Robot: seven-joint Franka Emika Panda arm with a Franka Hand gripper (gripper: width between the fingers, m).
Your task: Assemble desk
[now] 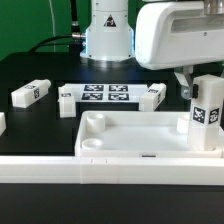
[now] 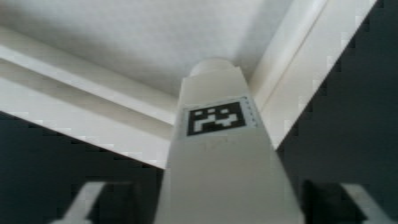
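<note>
Wrist view: my gripper straddles the white square-section plastic leg block, fingers parted with gaps either side, nothing gripped. Beyond, the leg stands upright in the white rimmed rectangular tabletop's corner socket, probably ready for twisting home.

There is one rimmed tabletop and one marker board on the table. Leg blocks number five: four lying flat on the table, one upright at a corner of the tabletop.

A leg block (tag showing) sits between the parted pincer fingers, tip by the tabletop corner.
</note>
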